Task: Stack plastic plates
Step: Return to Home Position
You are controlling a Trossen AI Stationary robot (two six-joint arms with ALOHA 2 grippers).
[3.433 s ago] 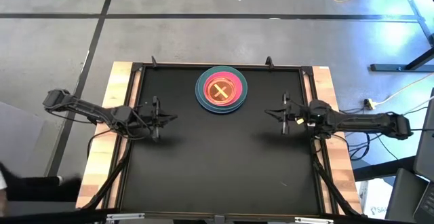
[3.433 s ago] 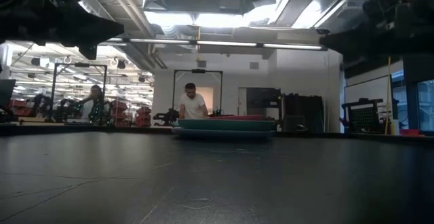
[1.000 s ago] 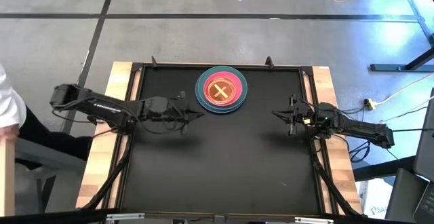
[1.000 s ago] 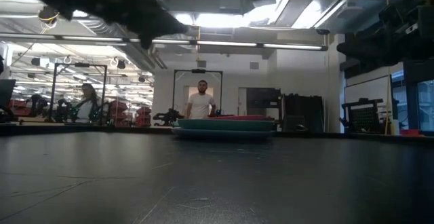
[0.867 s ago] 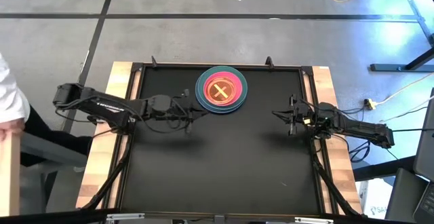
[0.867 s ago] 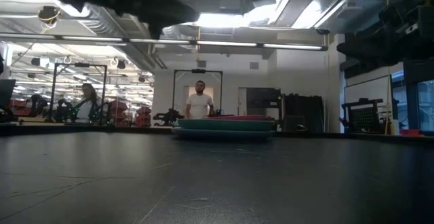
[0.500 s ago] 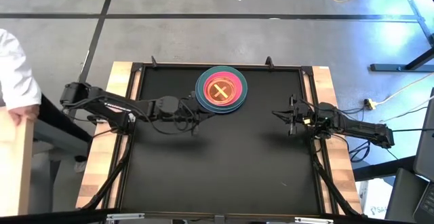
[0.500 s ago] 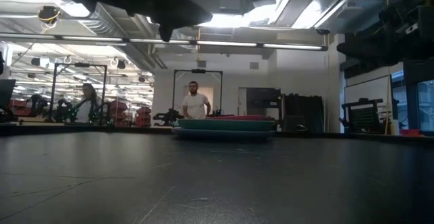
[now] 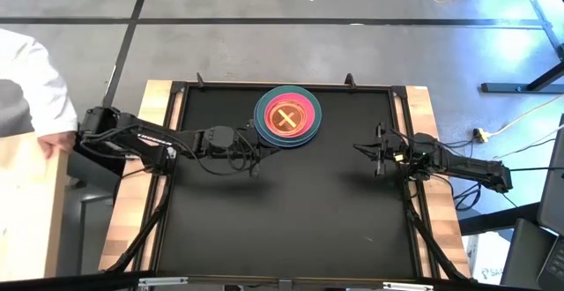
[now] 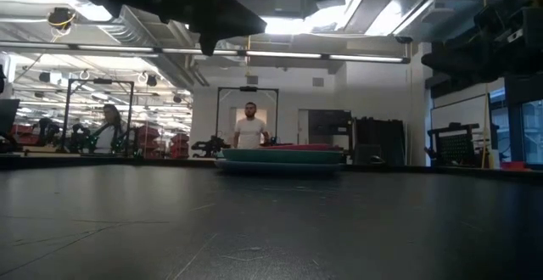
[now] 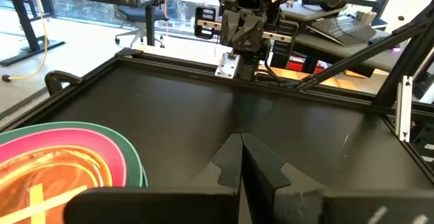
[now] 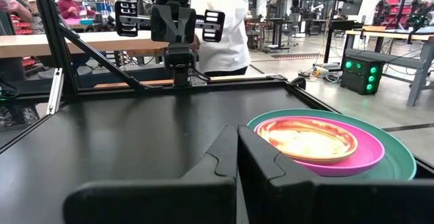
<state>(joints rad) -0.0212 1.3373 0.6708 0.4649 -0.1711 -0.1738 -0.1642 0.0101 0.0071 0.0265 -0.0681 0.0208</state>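
Note:
The plastic plates (image 9: 287, 117) sit in one stack at the middle of the table's far edge: a blue one at the bottom, then teal, then pink, and a small translucent orange one with a yellow cross on top. The low view shows the stack (image 10: 281, 159) edge-on, lying flat on the mat. My left gripper (image 9: 257, 152), shut, hovers just left of and nearer than the stack; its wrist view shows the shut fingers (image 11: 241, 157) beside the plates (image 11: 74, 161). My right gripper (image 9: 358, 148), shut, hangs at the right side, its fingers (image 12: 237, 149) pointing past the plates (image 12: 327, 142).
The black mat (image 9: 291, 212) lies bare in front of the stack, framed by a raised black rim (image 9: 176, 93) and wooden side boards (image 9: 132, 203). A person in a white sleeve (image 9: 31, 79) stands off the table's left edge, one hand on a wooden surface (image 9: 35, 212).
My left gripper has moved toward the table's right, closer to the plate stack, staying above the mat with its fingers shut. The person at the left edge has stepped farther into view.

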